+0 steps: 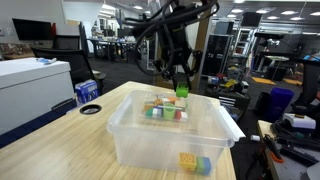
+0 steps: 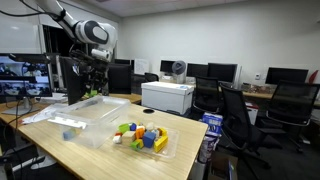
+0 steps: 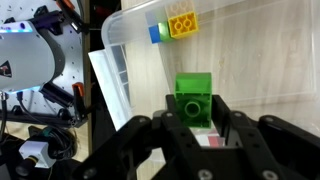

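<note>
White storage box (image 2: 167, 96), black office chairs (image 2: 235, 112), monitors (image 2: 221, 72)

I am working in an open-plan office that is doubling as a robotics lab. In an exterior view, dark monitors (image 2: 222, 72) are lining the desks from one to three o'clock. Black office chairs (image 2: 235, 112) are standing at three o'clock, and a white storage box (image 2: 167, 96) is sitting near twelve. In an exterior view, ceiling light panels (image 1: 290, 12) are glowing at one o'clock above more desks, chairs and cabling. At six o'clock a wooden table (image 1: 40, 150) is carrying a clear bin (image 1: 135, 145) of toy bricks, which is pointing to bench trials.
</note>
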Available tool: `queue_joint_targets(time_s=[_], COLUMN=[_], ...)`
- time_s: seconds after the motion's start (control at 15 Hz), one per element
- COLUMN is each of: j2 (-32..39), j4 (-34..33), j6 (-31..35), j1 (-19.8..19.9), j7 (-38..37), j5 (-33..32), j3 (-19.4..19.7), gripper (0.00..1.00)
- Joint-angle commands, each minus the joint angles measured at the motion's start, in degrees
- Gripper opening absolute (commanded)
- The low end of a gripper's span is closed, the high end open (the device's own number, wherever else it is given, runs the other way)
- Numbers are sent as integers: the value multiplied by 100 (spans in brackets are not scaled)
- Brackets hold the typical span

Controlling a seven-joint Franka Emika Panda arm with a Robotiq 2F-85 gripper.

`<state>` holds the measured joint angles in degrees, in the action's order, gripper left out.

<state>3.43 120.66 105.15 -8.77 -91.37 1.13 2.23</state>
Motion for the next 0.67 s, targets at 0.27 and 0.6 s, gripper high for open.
queue_joint_targets(time_s=[0.27,0.6], j2=[-485,21], j4=[-132,-739], j6=[146,167], j1=[945,1438], j7=[-651,-684], j5=[-762,-1060], j3=[206,497], gripper=[13,13])
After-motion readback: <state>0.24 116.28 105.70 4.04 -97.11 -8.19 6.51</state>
